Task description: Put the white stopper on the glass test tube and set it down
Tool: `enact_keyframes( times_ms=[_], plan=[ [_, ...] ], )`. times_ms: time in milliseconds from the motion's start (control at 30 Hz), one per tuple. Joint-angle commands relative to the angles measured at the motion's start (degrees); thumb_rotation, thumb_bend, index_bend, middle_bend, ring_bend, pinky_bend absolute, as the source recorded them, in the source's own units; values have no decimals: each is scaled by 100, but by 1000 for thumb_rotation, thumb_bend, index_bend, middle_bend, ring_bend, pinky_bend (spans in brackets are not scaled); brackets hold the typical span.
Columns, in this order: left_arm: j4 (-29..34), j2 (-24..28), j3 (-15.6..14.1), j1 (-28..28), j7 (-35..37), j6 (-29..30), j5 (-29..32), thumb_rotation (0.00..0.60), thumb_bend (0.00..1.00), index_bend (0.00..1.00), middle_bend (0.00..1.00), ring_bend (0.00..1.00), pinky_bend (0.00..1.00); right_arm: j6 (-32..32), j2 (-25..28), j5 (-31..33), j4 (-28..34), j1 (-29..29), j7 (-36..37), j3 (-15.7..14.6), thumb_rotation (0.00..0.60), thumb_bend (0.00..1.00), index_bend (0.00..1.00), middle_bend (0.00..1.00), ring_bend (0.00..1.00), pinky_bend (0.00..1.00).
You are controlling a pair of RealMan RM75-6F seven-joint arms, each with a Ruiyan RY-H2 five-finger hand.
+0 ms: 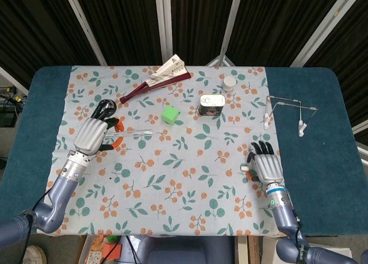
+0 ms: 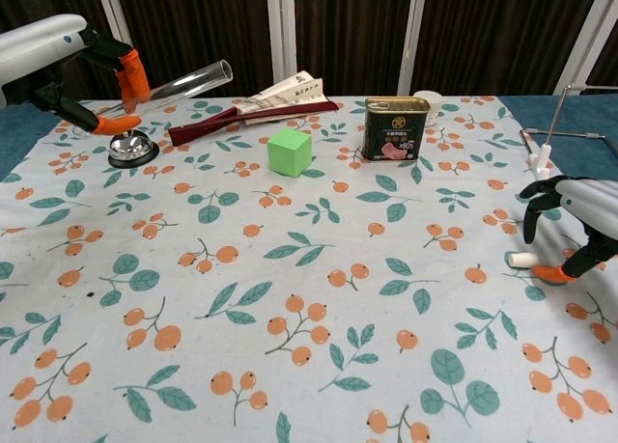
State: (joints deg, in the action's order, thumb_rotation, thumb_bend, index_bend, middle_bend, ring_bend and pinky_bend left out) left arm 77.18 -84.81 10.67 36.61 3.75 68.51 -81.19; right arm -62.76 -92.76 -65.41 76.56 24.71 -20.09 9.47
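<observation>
Tin can (image 2: 396, 128): label with print and pink picture, characters too small to read. No other text legible.

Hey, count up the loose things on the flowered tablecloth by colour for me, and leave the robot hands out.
White: 2, stopper, round jar
Green: 1, cube
Silver: 2, bell, wire rack
Dark: 1, tin can
Maroon: 1, folded fan
Total: 7
</observation>
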Motion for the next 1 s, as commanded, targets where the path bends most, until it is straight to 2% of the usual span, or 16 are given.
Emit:
enact_keyframes(
  times_ms=[33,400,600,733,1000],
  plan=[
    [-26,-12,10,4,22,-5,9,600,558,631,672,174,0,15,-19,10,-26,18,-21,-8,600,294,503,155,0,0],
    [-148,-45,6,18,96,-44,10,600,557,631,672,174,0,53,-83,73,-127,61,-41,-14,600,350,530,163,0,0],
    [-167,-59,12,23,124,-45,10,600,558,631,672,174,0,37,-90,76,-116,53,-26,-35,600,375,593,188,0,1],
    [-170,-69,-5,18,119,-49,3,600,558,631,672,174,0,-47,-80,-33,-85,44,28,-58,600,378,641,214,12,17],
    [-153,-136,-7,29,83,-63,17,600,558,632,672,174,0,-232,-7,-290,8,35,196,-57,600,381,669,227,16,18]
  ],
)
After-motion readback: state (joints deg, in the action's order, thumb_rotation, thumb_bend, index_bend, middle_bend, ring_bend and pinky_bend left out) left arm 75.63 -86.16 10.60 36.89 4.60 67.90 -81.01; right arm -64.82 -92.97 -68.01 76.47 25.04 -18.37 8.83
